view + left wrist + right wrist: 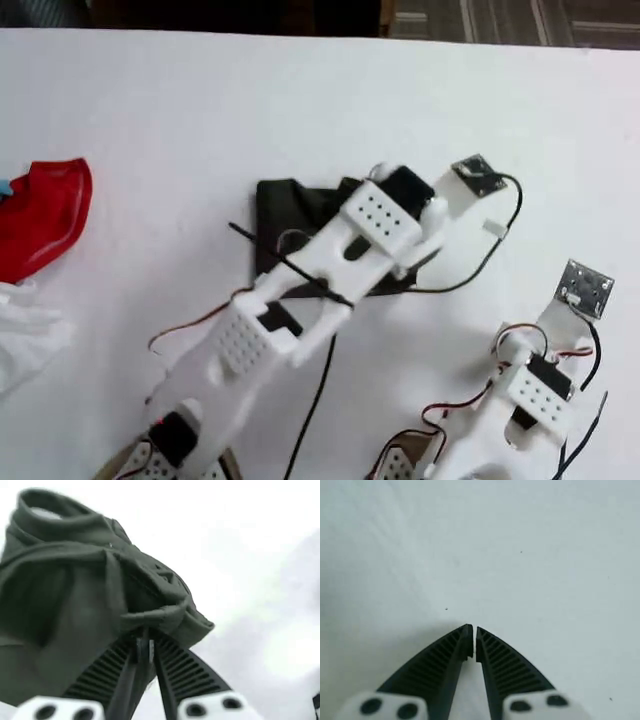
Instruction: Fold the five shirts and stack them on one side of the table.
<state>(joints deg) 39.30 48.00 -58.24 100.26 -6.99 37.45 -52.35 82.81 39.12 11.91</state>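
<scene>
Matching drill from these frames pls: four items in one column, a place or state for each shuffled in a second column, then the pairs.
Column one
1. dark shirt
2. red shirt
3. left tool
4. right tool

Column two
A. shut, over bare table
B. by the table's left edge
C. middle of the table, bunched up
D. shut on dark fabric

Pairs: 1-C; 2-B; 3-D; 4-A
</scene>
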